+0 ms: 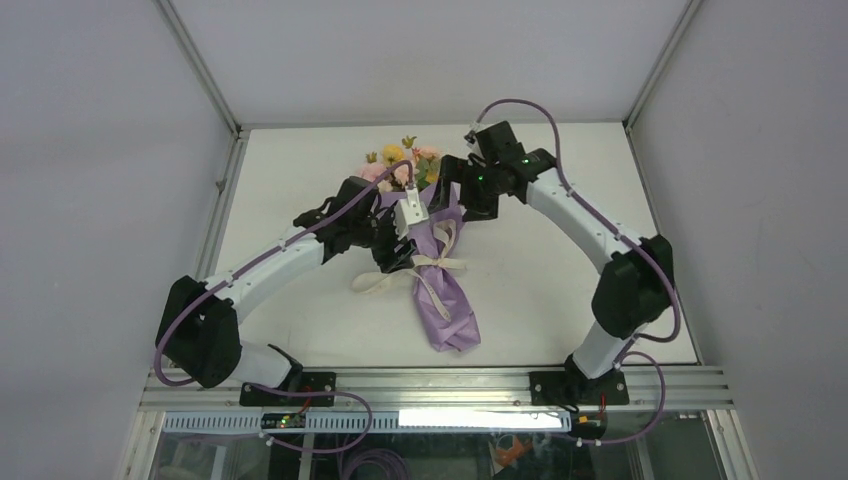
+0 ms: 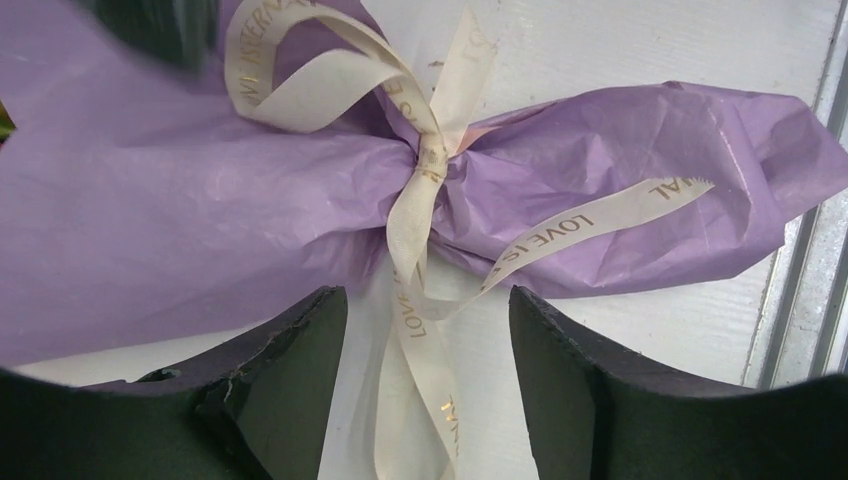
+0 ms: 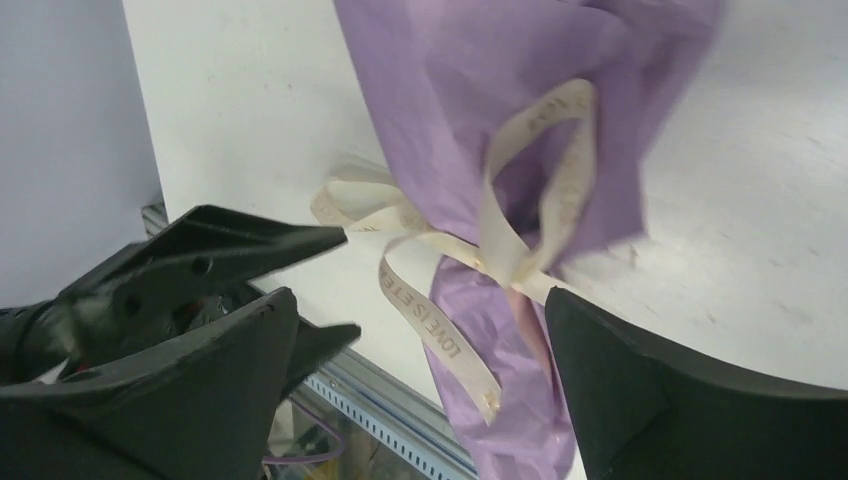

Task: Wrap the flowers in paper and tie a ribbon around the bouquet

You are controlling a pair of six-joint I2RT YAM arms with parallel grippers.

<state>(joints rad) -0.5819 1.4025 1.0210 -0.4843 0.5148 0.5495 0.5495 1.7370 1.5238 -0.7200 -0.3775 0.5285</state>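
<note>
The bouquet lies on the white table, its lilac paper [image 1: 447, 305] narrowing toward the near edge. The flowers [image 1: 400, 160] poke out at the far end. The cream ribbon [image 1: 437, 264] is knotted in a bow around the paper's waist [image 2: 430, 165]. My left gripper [image 1: 393, 250] hovers at the bouquet's left side. It is open [image 2: 428, 335], and a loose ribbon tail runs between its fingers untouched. My right gripper [image 1: 455, 195] is over the upper part of the bouquet. It stands wide open [image 3: 440, 345] above the paper [image 3: 480, 100] and the ribbon bow [image 3: 505, 250], holding nothing.
An aluminium rail [image 1: 430, 380] runs along the near edge of the table [image 1: 560, 290], close to the bouquet's tip. Metal frame posts [image 1: 225, 190] line the sides. The left gripper [image 3: 200, 265] shows in the right wrist view, close by.
</note>
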